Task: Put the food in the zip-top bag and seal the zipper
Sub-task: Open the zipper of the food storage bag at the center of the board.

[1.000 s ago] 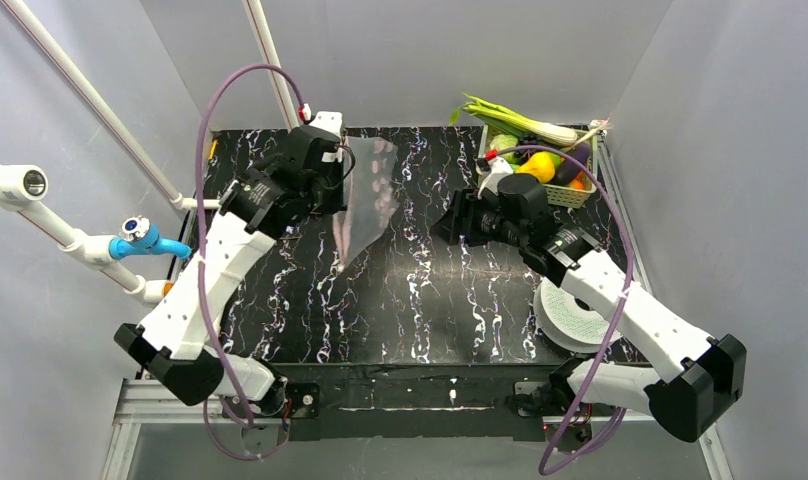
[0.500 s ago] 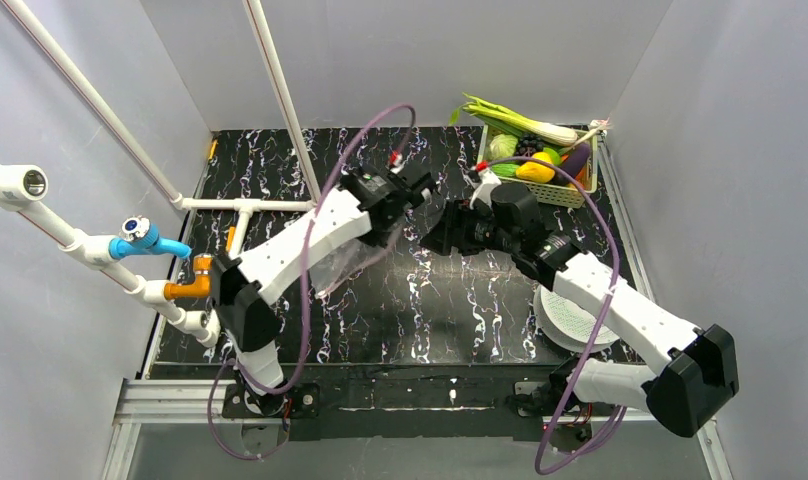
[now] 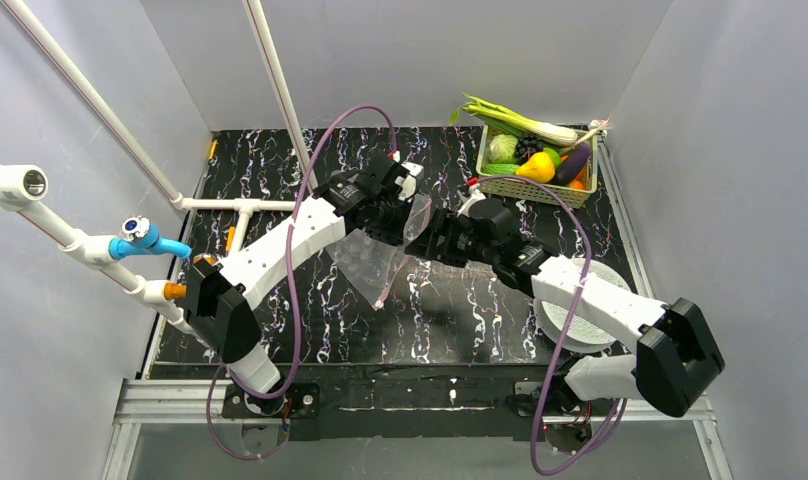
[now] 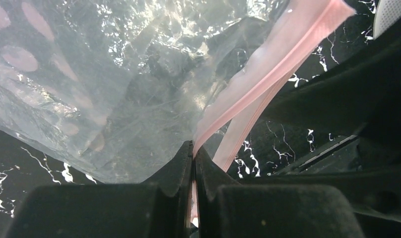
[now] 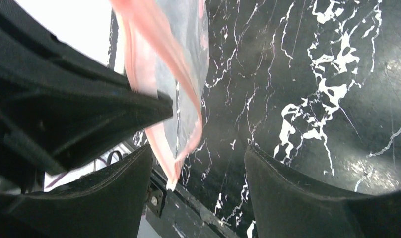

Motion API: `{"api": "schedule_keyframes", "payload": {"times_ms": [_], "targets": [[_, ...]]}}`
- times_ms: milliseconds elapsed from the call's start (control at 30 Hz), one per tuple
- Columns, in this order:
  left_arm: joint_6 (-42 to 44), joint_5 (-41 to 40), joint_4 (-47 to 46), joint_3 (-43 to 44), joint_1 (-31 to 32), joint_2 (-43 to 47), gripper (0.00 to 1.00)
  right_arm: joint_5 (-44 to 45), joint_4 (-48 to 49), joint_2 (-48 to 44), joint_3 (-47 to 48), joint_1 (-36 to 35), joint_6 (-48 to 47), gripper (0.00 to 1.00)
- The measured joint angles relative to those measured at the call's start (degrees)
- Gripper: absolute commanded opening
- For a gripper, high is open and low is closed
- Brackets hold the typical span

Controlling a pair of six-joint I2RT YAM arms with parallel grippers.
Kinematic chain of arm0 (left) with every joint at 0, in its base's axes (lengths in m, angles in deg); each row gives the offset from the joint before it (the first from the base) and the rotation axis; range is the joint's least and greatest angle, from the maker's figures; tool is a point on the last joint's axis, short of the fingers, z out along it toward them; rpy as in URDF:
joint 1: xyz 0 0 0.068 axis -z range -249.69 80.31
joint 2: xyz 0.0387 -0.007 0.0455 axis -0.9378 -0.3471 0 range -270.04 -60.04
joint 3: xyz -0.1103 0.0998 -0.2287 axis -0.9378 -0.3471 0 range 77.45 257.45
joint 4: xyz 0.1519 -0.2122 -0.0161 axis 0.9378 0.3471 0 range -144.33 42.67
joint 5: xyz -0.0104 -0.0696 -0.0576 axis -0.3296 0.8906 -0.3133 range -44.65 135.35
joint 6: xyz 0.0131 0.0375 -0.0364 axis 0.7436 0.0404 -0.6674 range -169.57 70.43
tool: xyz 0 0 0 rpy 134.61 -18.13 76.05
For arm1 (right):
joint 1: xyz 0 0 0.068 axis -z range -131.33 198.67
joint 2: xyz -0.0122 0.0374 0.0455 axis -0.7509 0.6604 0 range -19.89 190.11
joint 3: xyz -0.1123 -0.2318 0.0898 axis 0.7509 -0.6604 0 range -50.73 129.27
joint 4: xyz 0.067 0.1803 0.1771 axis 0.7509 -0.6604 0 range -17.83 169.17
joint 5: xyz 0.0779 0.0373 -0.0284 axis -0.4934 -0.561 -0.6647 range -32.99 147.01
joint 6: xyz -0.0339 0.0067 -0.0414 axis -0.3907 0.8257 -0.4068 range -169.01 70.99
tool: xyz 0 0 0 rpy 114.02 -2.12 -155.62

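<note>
The clear zip-top bag (image 3: pixel 372 258) hangs above the table's middle. My left gripper (image 3: pixel 408 212) holds it by the top edge. In the left wrist view the left gripper (image 4: pixel 193 154) is shut on the pink zipper (image 4: pixel 268 74), with the crinkly bag (image 4: pixel 114 74) spreading away from it. My right gripper (image 3: pixel 427 238) is right beside it and open. In the right wrist view the zipper (image 5: pixel 161 144) dangles between the spread jaws of the right gripper (image 5: pixel 196 171), close to the left finger (image 5: pixel 119 193). The food (image 3: pixel 537 167) lies in the basket at the back right.
The pale green mesh basket (image 3: pixel 559 193) stands at the back right with a long leek (image 3: pixel 520 120) across its top. A white round disc (image 3: pixel 580 315) lies under the right arm. White pipes with a blue fitting (image 3: pixel 140 238) run along the left side.
My left arm has swung from the back left to the middle, carrying the bag. My right arm has moved left toward it and its jaws have spread wider.
</note>
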Motion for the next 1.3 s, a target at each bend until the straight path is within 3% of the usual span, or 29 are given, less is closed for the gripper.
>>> {"api": "schedule_keyframes", "payload": {"times_ms": [133,167,233,433,600,700,1300], "targets": [[-0.4,1.1,-0.7,-0.9,0.0,0.5,0.00,3.0,1.4,4.9,2.7,-2.4,1.0,0.52],[-0.5,1.2,-0.9,-1.0,0.0,0.5,0.00,3.3,1.5,5.7,3.0,-2.6,1.2,0.38],[-0.7,1.4,-1.4,-1.1,0.0,0.6,0.00,3.5,1.7,6.9,3.3,-3.1,1.4,0.01],[0.0,0.4,-1.8,-1.5,0.0,0.9,0.00,2.1,3.0,7.9,3.3,-3.2,1.4,0.01],[1.5,-1.9,-1.8,-1.6,0.0,1.1,0.25,-0.5,4.6,7.0,3.3,-2.7,3.4,0.01],[2.0,-2.4,-1.8,-1.9,0.0,1.9,0.32,-2.0,4.6,6.9,3.4,-1.9,4.5,0.01],[4.6,-2.4,-3.0,-3.6,1.2,5.0,0.33,-7.6,9.3,5.9,1.7,2.1,11.4,0.01]]}}
